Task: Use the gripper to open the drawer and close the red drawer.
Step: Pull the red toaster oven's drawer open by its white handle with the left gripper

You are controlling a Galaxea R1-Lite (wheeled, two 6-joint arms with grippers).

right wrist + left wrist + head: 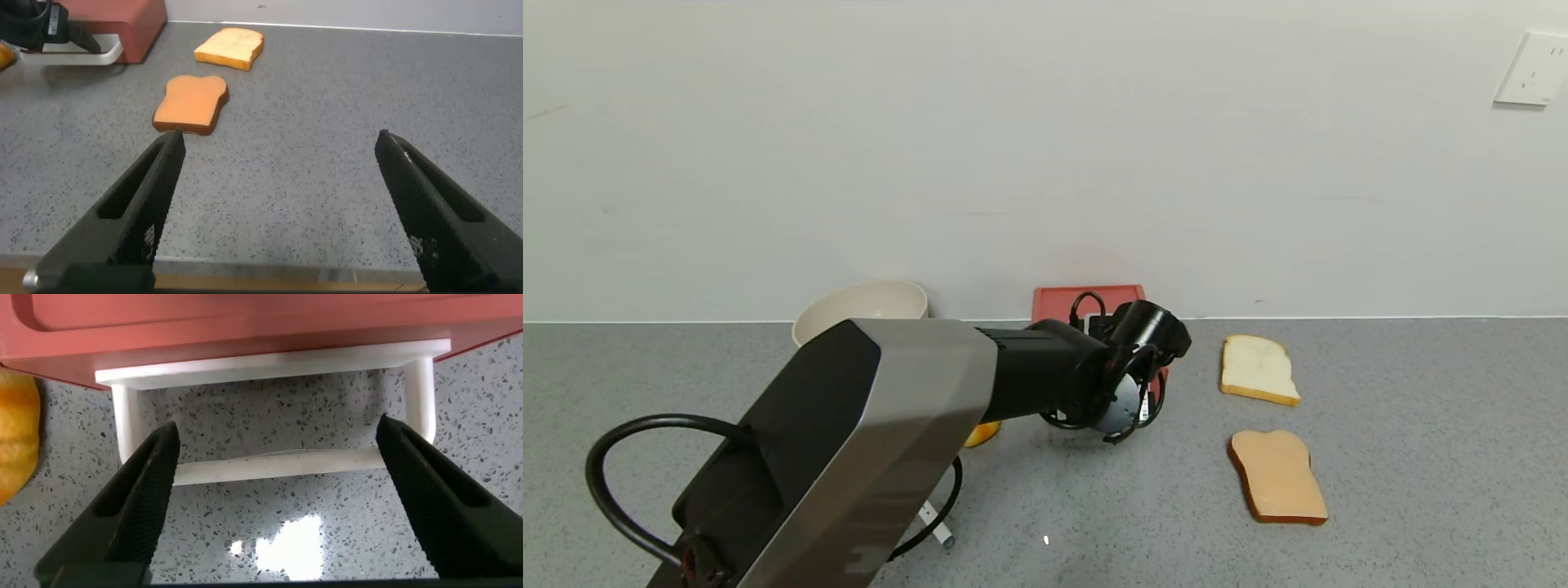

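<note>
Drawer [1088, 296] sits at the back of the counter [1421, 457], against the wall, between a bowl [862, 310] and two bread slices [1258, 369]. It looks like light, stiff plastic with a smooth shell, so a hard tug may drag the whole box across the speckled top instead of sliding the tray. The place to take hold is the white loop handle [274, 461] at its front, on the thin crossbar at mid-span. The left end effector [278, 506] is at that handle with fingers [143, 498] spread, one near each end of the crossbar, not pinching it yet. The right end effector [282, 212] hangs well apart over bare counter, also spread and empty. An orange fruit [16, 437] lies just beside the drawer.
</note>
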